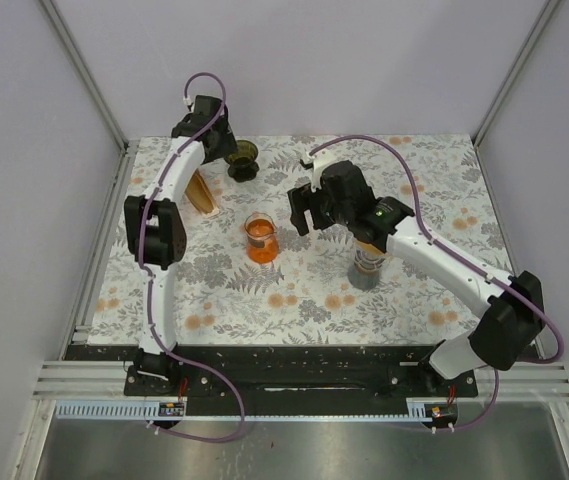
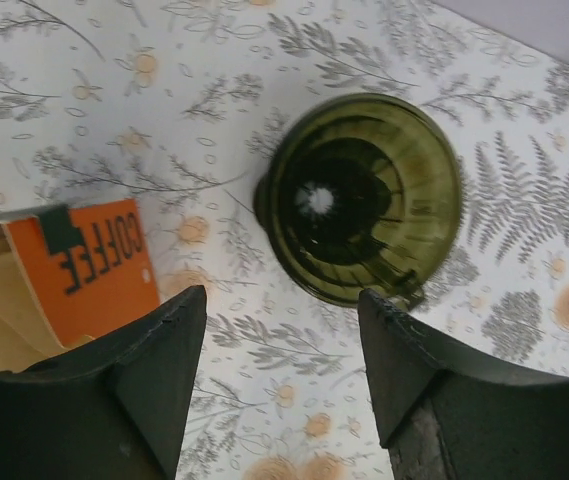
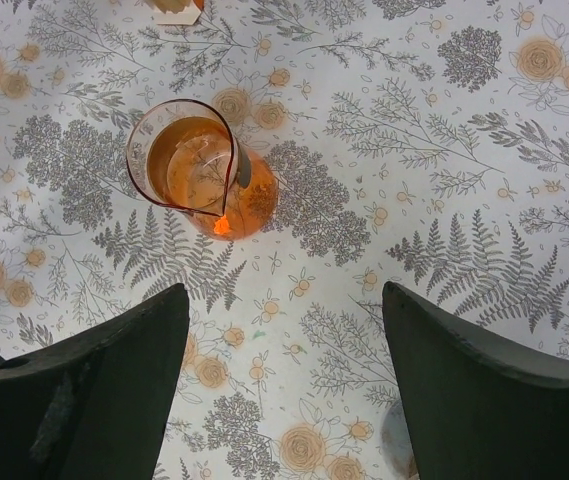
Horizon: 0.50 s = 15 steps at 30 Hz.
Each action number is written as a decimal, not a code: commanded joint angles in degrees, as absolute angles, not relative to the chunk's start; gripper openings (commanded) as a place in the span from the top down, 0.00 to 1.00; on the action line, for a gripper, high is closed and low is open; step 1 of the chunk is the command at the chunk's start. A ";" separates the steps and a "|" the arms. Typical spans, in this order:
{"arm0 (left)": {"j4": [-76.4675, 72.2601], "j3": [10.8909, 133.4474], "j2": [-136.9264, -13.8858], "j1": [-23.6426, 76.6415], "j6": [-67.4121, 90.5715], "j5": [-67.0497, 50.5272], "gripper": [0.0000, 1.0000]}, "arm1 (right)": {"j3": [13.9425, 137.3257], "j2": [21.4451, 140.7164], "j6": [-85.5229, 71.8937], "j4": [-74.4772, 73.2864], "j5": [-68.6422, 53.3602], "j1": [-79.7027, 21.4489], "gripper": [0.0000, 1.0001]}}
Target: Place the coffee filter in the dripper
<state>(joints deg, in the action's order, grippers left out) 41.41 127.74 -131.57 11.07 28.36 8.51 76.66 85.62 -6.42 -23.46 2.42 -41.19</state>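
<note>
The left gripper keeps its fingers partly open and empty above the dark olive-green translucent cone-shaped dripper. The right gripper gapes wide, holding nothing.

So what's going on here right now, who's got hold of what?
Neither arm holds anything. The left pincer is open and hovers close to the dripper, which has no filter in it yet. The orange COFFEE box lies on the table beside it. The right pincer is open too, hovering near the orange glass carafe without touching it.
</note>
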 commanded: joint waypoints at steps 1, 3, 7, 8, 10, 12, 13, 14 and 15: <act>37.10 130.96 -132.27 10.28 25.05 10.29 0.34 | 75.94 82.53 -5.10 -22.15 3.34 -40.87 0.14; 35.60 130.87 -132.80 10.28 23.91 8.36 0.35 | 75.85 82.44 -5.10 -22.15 3.78 -40.87 0.14; 34.80 131.31 -134.73 10.20 23.38 9.14 0.34 | 75.85 81.92 -5.01 -22.24 4.04 -40.87 0.14; 34.80 131.48 -135.43 10.20 23.29 9.49 0.35 | 75.76 81.74 -4.92 -22.32 3.87 -40.87 0.14; 34.80 131.57 -136.57 10.20 23.20 9.84 0.35 | 75.59 81.39 -4.83 -22.50 3.78 -40.78 0.14; 35.33 131.92 -137.72 10.20 23.38 9.84 0.35 | 75.50 81.12 -4.83 -22.76 3.95 -40.87 0.14; 35.77 132.45 -138.51 10.11 23.73 10.02 0.34 | 75.50 80.95 -4.75 -22.85 4.04 -40.87 0.14; 36.38 132.89 -139.04 10.02 24.17 10.11 0.35 | 75.50 80.77 -4.75 -23.11 4.04 -40.87 0.14; 36.91 133.67 -139.65 9.85 24.78 10.11 0.35 | 75.50 80.68 -4.75 -23.38 3.96 -40.87 0.14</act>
<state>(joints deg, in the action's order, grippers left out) 37.47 129.86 -136.92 10.41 24.21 9.08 75.61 83.72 -5.54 -23.66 2.57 -41.19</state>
